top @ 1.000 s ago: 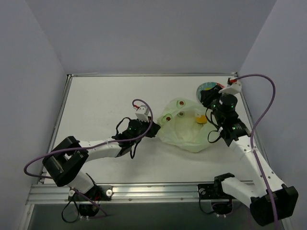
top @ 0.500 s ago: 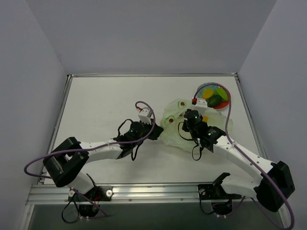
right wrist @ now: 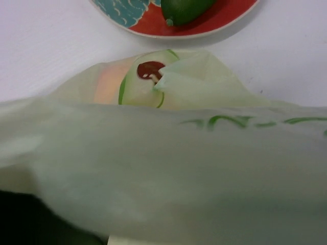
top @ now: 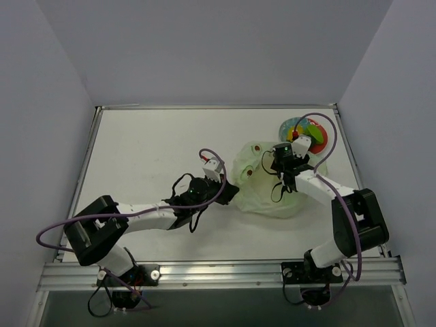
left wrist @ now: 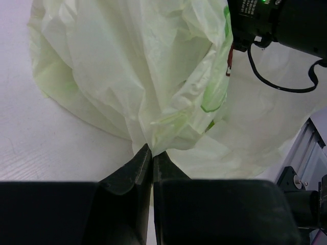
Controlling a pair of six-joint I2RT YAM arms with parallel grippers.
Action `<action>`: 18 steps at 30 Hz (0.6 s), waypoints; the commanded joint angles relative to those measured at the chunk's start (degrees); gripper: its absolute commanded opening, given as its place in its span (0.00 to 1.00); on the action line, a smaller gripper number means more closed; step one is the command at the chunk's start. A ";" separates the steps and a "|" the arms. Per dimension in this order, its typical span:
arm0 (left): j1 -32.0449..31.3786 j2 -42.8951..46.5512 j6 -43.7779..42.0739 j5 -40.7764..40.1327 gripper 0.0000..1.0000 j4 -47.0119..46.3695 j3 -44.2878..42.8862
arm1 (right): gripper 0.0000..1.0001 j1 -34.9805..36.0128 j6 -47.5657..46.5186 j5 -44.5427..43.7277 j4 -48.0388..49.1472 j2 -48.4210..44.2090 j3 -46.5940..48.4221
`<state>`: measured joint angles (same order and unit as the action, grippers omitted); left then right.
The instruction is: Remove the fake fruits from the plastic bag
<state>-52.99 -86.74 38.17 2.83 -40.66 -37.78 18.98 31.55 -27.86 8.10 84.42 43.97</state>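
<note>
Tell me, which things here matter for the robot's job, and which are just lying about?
Job: plastic bag; lime-green fruit, already out of the bag; floral plate, under that fruit; left pincer, shut on the bag's edge.
Just there: white table.

Plastic bag (top: 262,194) on worktop (top: 150,150), right of centre. Plate (top: 320,140) behind bag, near far right corner. Fake fruits (top: 303,127) on plate. Left claw (left wrist: 152,155) at bag's left edge, pinching fold. Right claw (top: 285,155) at bag's rear edge, near plate.
</note>
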 commanded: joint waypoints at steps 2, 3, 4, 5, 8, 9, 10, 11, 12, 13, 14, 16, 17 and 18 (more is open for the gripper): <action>-0.18 0.26 -0.03 -0.37 0.02 -2.93 -2.21 | 0.65 -2.19 -0.17 -1.41 6.75 4.69 4.46; -0.18 0.08 -0.03 -0.37 0.02 -2.93 -2.30 | 0.72 -2.28 -0.09 -0.89 8.93 5.83 4.55; -0.18 -0.27 0.06 -0.46 0.02 -2.84 -2.39 | 0.76 -2.28 0.09 -0.54 9.74 6.36 4.72; -0.18 -0.53 0.06 -0.37 0.02 -2.93 -2.47 | 0.77 -2.28 0.96 -0.53 10.27 6.89 5.07; -0.18 -1.41 0.15 -0.11 0.02 -2.93 -2.74 | 0.83 -2.28 1.58 0.52 13.96 8.39 5.08; -0.18 -1.59 0.15 -0.11 0.02 -2.93 -2.82 | 0.85 -2.28 1.76 0.52 14.66 9.52 5.43; -0.18 -1.85 0.15 -0.11 0.02 -2.93 -2.83 | 0.86 -2.20 1.93 0.00 14.93 10.05 5.60; -0.18 -1.94 0.23 -0.11 0.02 -3.02 -2.83 | 0.88 -2.20 1.94 -1.40 15.10 10.58 5.87; -0.18 -2.03 0.24 -0.11 0.02 -2.93 -2.91 | 0.91 -2.28 1.76 -2.02 15.45 11.72 6.22; -0.18 -2.12 0.24 -0.02 0.02 -3.02 -2.91 | 0.93 -2.54 1.59 -2.37 15.72 12.34 6.57; -0.18 -2.21 0.24 -0.02 0.02 -3.02 -3.00 | 0.94 -2.81 1.50 -2.29 16.07 13.04 6.83; -0.18 -2.55 0.24 -0.02 0.02 -3.10 -3.00 | 0.98 -3.51 1.50 -1.94 16.42 15.06 8.23; -0.18 -2.64 0.24 -0.02 0.02 -3.10 -3.09 | 1.00 -3.69 1.41 -1.59 16.77 15.50 8.68; -0.18 -2.73 0.24 -0.02 0.02 -3.02 -3.18 | 1.00 -3.78 1.32 -0.98 17.65 16.73 9.03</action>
<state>-52.99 -89.38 38.15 2.76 -41.04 -37.80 16.25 32.56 -27.16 22.61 99.35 50.33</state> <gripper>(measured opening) 0.027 0.994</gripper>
